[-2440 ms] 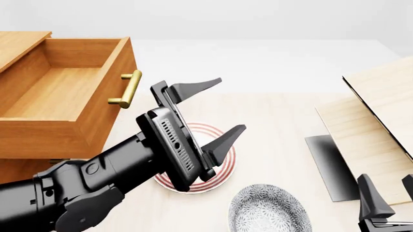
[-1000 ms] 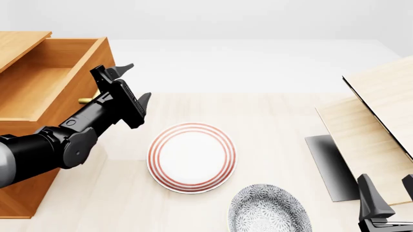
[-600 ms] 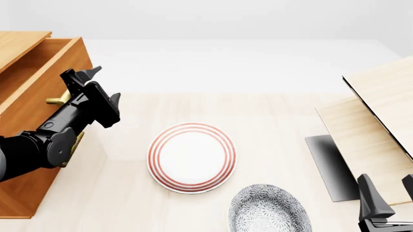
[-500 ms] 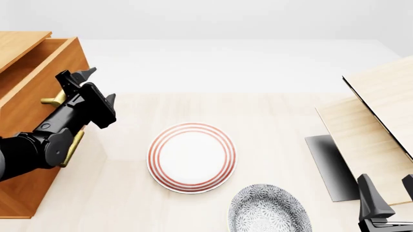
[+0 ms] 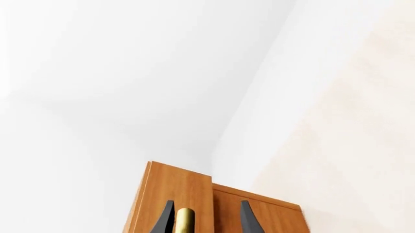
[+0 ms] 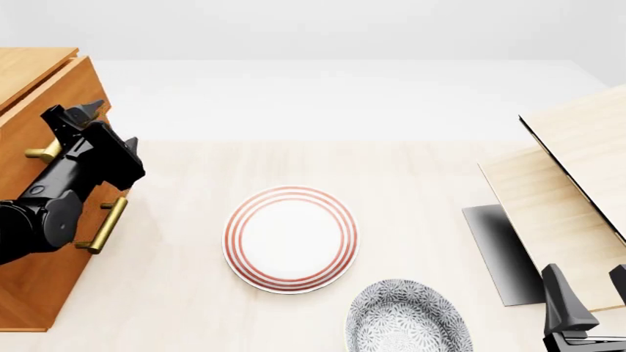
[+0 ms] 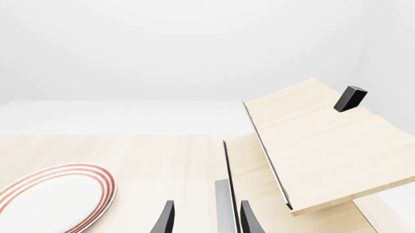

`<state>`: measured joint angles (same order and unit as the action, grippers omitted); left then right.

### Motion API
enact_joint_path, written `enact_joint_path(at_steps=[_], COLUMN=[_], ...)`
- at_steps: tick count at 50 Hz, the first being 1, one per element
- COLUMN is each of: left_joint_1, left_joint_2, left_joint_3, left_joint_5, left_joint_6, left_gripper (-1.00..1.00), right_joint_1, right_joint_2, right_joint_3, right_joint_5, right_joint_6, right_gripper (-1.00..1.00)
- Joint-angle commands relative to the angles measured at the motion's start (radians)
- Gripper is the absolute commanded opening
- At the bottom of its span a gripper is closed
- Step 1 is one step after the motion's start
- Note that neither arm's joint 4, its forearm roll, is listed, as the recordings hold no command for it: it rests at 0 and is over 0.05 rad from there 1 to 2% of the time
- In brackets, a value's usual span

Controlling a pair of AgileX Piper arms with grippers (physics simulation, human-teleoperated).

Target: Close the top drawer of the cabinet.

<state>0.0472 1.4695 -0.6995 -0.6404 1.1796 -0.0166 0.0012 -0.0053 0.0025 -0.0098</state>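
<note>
The cabinet [image 6: 29, 293] stands at the table's left edge. Its top drawer [image 6: 61, 92] is pushed almost fully in and stands out only a little. My left gripper [image 6: 76, 112] is open and pressed up to the drawer front, its fingers on either side of the brass bar handle [image 6: 44, 152]. In the left wrist view the handle [image 5: 186, 221] sits between the fingers of the left gripper [image 5: 207, 221], against the drawer front [image 5: 178, 187]. The lower drawer's handle [image 6: 102, 225] shows below the arm. My right gripper [image 6: 590, 293] is open and empty at the near right; it also shows in the right wrist view [image 7: 207, 218].
A white plate with red rings [image 6: 290, 238] lies mid-table, with a grey patterned plate [image 6: 409, 319] nearer. Pale wood boards [image 6: 577, 169] lean at the right over a dark grey slab [image 6: 499, 249]. A small black block [image 7: 351, 98] sits on the boards.
The left gripper has moved left against the top drawer's front, and the drawer has slid from wide open to almost fully in. The right arm has not moved.
</note>
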Motion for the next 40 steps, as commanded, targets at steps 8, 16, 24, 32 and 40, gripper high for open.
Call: enact_joint_path(at_steps=[8, 16, 24, 32, 40], left_joint_1=[0.126, 0.188, 0.233, 0.198, -0.002], left_joint_2=[-0.038, -0.026, 0.005, -0.074, -0.667], left_joint_3=[-0.013, 0.001, 0.029, 0.081, 0.389], left_joint_5=[0.020, -0.012, -0.060, -0.086, -0.113], left_joint_6=[-0.016, -0.046, -0.040, -0.177, -0.503], left_gripper=[1.00, 1.00, 1.00, 1.00, 1.00], right_joint_1=[0.000, 0.000, 0.000, 0.000, 0.000], right_joint_2=[0.000, 0.000, 0.000, 0.000, 0.000], right_joint_3=[0.000, 0.000, 0.000, 0.000, 0.000], right_joint_5=[0.000, 0.000, 0.000, 0.000, 0.000], right_joint_6=[0.000, 0.000, 0.000, 0.000, 0.000], right_gripper=[1.00, 1.00, 1.00, 1.00, 1.00])
